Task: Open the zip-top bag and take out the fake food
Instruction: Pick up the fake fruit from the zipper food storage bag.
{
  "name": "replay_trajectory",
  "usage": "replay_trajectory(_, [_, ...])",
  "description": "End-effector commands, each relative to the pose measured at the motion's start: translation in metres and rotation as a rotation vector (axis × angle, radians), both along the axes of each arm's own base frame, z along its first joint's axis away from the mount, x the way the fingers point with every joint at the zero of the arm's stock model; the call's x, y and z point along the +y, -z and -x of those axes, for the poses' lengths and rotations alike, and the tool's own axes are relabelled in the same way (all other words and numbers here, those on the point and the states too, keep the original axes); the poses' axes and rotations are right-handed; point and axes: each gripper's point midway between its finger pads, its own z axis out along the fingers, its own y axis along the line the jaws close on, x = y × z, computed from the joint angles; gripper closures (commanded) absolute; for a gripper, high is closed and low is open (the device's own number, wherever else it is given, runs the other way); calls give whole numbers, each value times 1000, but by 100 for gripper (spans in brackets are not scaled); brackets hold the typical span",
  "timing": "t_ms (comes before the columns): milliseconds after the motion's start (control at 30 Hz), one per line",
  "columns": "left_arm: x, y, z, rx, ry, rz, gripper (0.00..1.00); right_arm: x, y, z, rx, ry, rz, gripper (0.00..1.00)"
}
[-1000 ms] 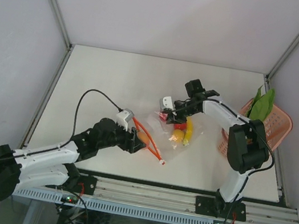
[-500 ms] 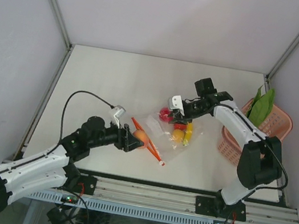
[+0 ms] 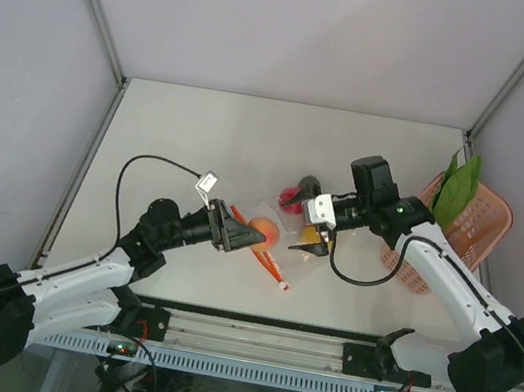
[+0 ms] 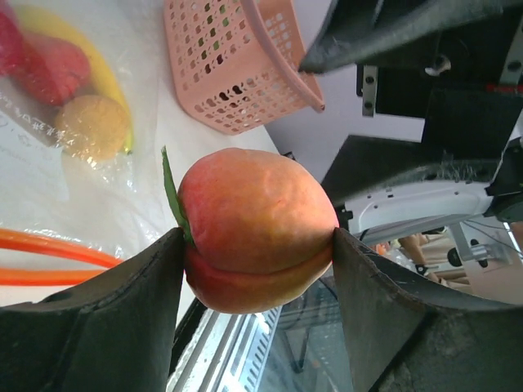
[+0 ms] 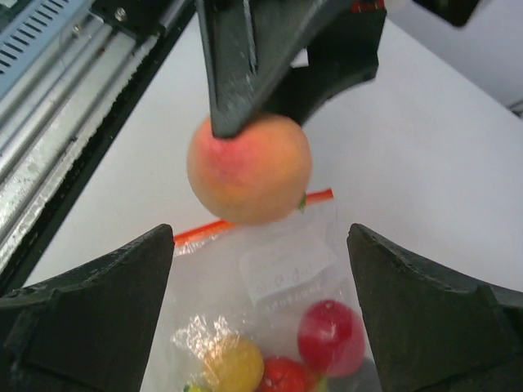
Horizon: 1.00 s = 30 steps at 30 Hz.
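Observation:
The zip-top bag (image 3: 283, 251) lies flat mid-table, its red-orange zipper strip (image 3: 273, 266) toward the left arm. My left gripper (image 4: 256, 245) is shut on an orange-pink toy peach (image 4: 253, 229), held above the bag's mouth (image 5: 249, 167). Inside the bag (image 5: 278, 310) I see a white label (image 5: 286, 265), a red ball (image 5: 329, 336), a yellow-orange fruit (image 5: 233, 367) and a banana (image 4: 98, 65). My right gripper (image 5: 260, 245) hangs open over the bag's far end, holding nothing. A green leafy vegetable (image 3: 459, 185) sits in the basket.
A pink lattice basket (image 3: 484, 230) stands at the table's right edge, close behind the right arm. The two grippers face each other only a short way apart over the bag. A metal rail (image 3: 267, 341) runs along the near edge.
The right gripper has let go of the bag's far end, opened wide and lifted. The left gripper has carried the peach up and to the right.

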Motion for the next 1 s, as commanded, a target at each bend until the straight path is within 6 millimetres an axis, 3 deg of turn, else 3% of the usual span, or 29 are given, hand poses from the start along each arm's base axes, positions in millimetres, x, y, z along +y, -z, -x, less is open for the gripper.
replay_trajectory(0, [-2,-32,-1,-28,8,116,85,15,-19,8,15,6,-42,12])
replay_trajectory(333, [-2,-48,-6,-37,-15,147,84,40,-10,-1,21,108,-1,11])
replay_trajectory(467, [-3,-48,-7,-35,-17,147,83,48,-3,5,28,93,6,13])
replay_trajectory(800, [-3,-51,-7,-41,-17,151,80,60,12,13,16,70,51,26])
replay_trajectory(967, [-1,-53,-6,-46,-22,157,68,60,14,13,18,68,56,35])
